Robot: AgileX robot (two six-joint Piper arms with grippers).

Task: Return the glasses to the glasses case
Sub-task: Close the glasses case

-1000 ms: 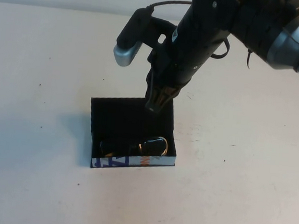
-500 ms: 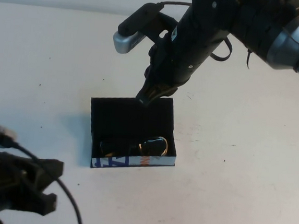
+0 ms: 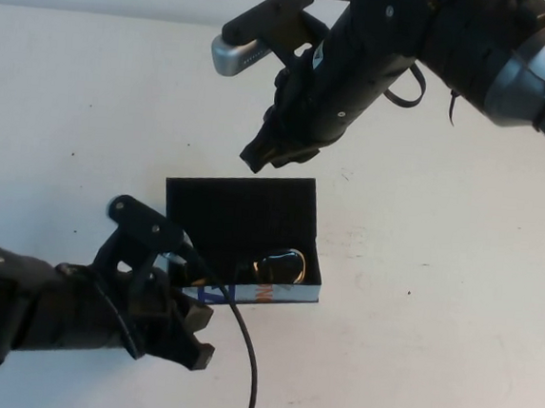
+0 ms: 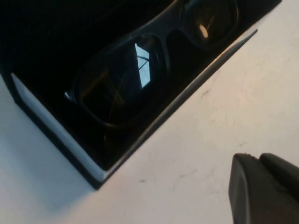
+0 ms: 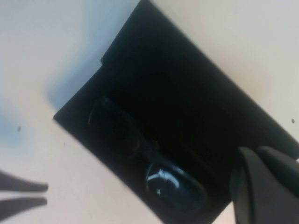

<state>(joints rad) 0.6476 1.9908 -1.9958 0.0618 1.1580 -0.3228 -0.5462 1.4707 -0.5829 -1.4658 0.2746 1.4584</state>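
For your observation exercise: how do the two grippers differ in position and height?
The right gripper hangs above the table beyond the open case; the left gripper sits low at the case's near left corner. The right reaches in from the far right, the left from the near left. Both are black and empty.

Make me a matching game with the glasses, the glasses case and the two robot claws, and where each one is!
Things:
1. glasses
2. glasses case
3. left claw
4. right claw

Places or states:
A. above the table, just beyond the far edge of the lid
B. lying inside the box, along its printed front edge
C. on the table with its lid open
D. low by the near left corner of the box

Pairs: 1-B, 2-C, 3-D, 4-A
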